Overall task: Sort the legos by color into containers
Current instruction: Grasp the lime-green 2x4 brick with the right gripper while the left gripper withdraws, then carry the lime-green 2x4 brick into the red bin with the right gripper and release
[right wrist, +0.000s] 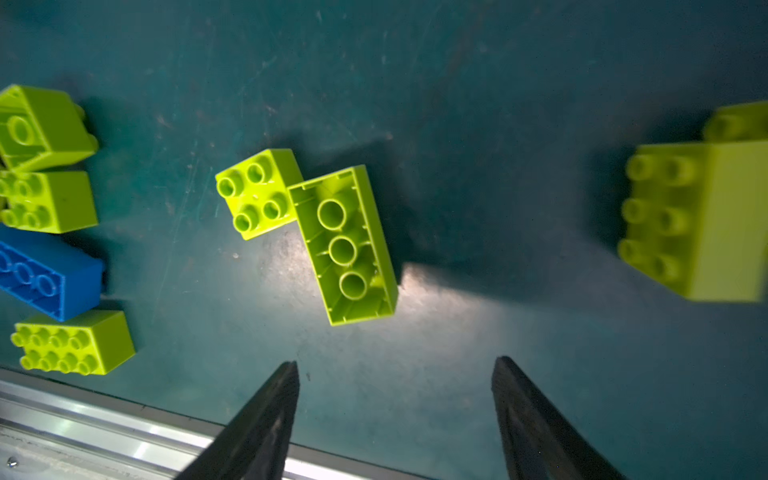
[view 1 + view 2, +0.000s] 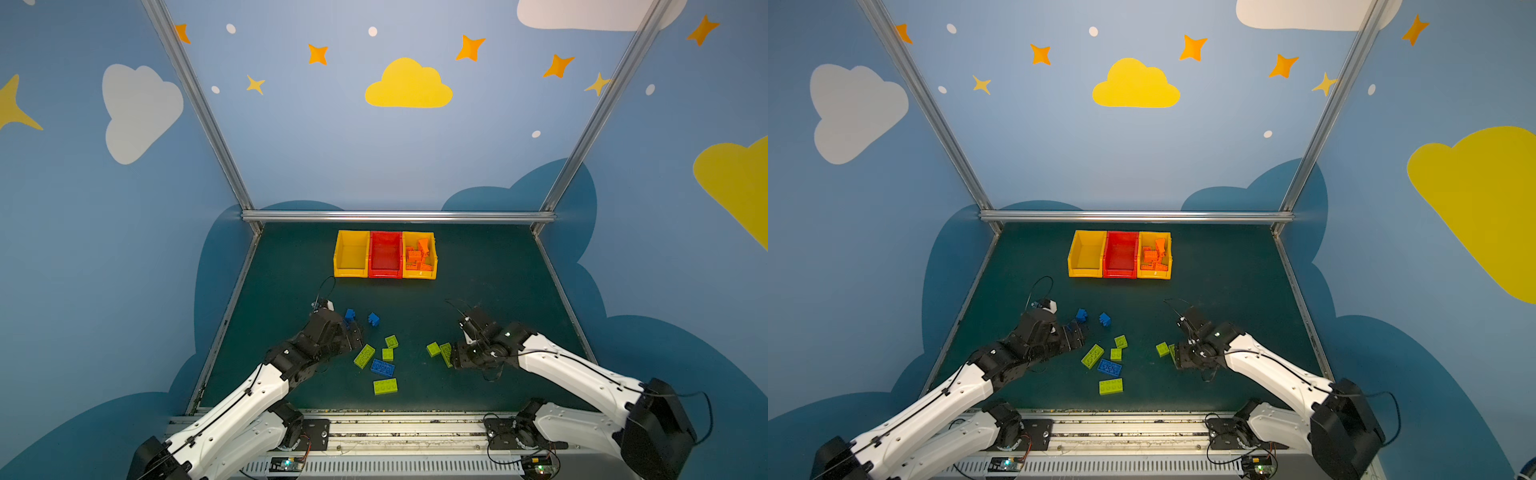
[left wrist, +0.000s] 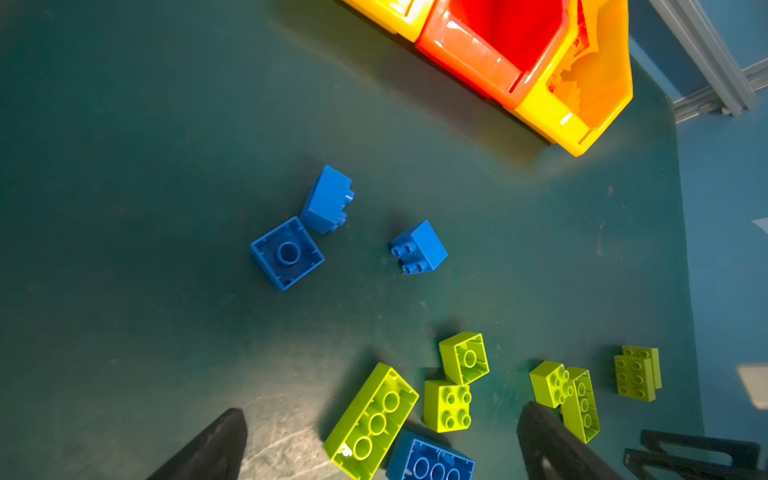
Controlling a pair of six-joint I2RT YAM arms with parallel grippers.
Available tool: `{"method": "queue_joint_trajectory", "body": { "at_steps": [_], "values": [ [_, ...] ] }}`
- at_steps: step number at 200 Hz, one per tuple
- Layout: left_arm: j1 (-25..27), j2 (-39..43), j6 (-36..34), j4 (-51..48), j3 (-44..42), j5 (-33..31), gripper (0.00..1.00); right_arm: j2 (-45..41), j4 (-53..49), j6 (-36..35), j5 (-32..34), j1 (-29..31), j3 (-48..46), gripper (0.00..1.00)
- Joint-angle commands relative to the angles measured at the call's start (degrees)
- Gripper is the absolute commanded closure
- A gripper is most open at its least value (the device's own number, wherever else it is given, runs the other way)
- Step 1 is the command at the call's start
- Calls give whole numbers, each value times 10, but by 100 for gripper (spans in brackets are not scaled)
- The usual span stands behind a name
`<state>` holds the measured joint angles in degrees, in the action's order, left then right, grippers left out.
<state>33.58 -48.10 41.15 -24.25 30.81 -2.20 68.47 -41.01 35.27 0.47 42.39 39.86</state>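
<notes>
Closest to me, a long lime brick (image 2: pixel 385 386) lies studs up near the front edge of the dark mat (image 2: pixel 498 291), with a long blue brick (image 2: pixel 382 368) just beyond it. Next come a second long lime brick (image 2: pixel 364 356), hollow side up, and two small ones: a studs-up lime brick (image 2: pixel 387 354) and an overturned lime brick (image 2: pixel 391 341).

My right gripper (image 1: pixel 397 361) hangs over a touching pair, a small lime brick (image 1: pixel 257 193) and an overturned long lime brick (image 1: pixel 343 245). Its jaws stand partly apart with nothing between them. Off to one side, the wrist views show a lime stack (image 1: pixel 706 220), which looks like two bricks; the arm hides it in both top views. I count eight lime pieces, though I am less sure of those last two.

My left gripper (image 3: pixel 382 409) is spread wide and empty, low over the mat and facing three small blue bricks: an overturned blue brick (image 3: pixel 286 253), a tipped blue brick (image 3: pixel 328 199) touching it, and a lone blue brick (image 3: pixel 419 247) nearby. With the long one, that makes four blue.

Farthest off, three bins stand in a touching row. The left yellow bin (image 2: pixel 351 272) and the red bin (image 2: pixel 385 273) are empty. The right yellow bin (image 2: pixel 419 274) holds an orange pile (image 2: pixel 419 255) too jumbled to count.

No orange remains on the mat, so I judge that colour finished. All of the blue and lime, about twelve bricks, remains to be sorted.
</notes>
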Motion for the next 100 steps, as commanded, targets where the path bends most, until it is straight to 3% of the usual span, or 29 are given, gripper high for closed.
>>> {"method": "queue_joint_trajectory", "body": {
  "at_steps": [1,50,100],
  "values": [
    [1,10,7,-15,-5,-24,0,49,31,-23,-25,3,16,31],
    [1,-26,3,-8,-9,-34,0,141,57,-40,-14,4,38,43],
    [2,-32,-7,-6,-3,-29,0,180,49,-58,-5,5,73,55]
  ]
}}
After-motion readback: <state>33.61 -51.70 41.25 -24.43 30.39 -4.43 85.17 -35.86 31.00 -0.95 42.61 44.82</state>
